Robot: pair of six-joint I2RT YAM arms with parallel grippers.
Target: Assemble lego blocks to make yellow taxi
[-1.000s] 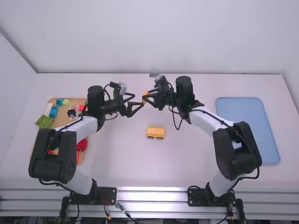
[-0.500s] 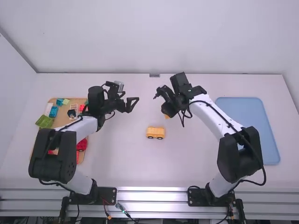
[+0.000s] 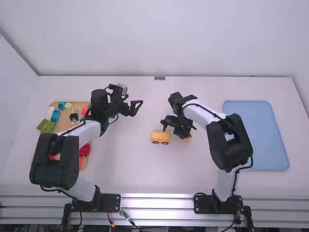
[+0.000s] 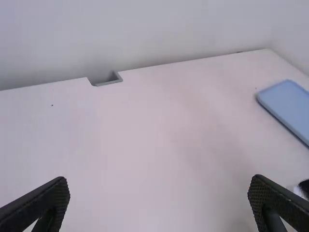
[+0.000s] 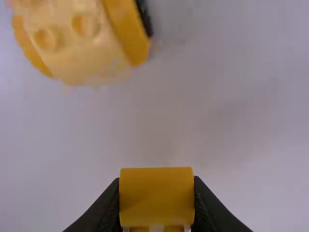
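Note:
In the high view my right gripper (image 3: pixel 187 137) is low over the table, just right of the yellow car base (image 3: pixel 161 137) with wheels. The same right gripper (image 5: pixel 157 205) is shut on a yellow block (image 5: pixel 157 195) in its wrist view; the studded end of the car base (image 5: pixel 82 38) lies apart from it there. My left gripper (image 3: pixel 138 107) stands farther back and to the left, above the table. Seen from its own wrist, the left gripper (image 4: pixel 159 193) is wide open with nothing between its fingers.
A wooden tray (image 3: pixel 87 162) at the left, partly under the left arm, holds several coloured blocks, with a green piece (image 3: pixel 46 126) at its edge. A blue tray (image 3: pixel 256 125) lies on the right side of the white table (image 3: pixel 130 169).
My right gripper has come away from beside the left one, toward the camera and down to the right of the car base, carrying the yellow block. The left gripper has shifted back slightly.

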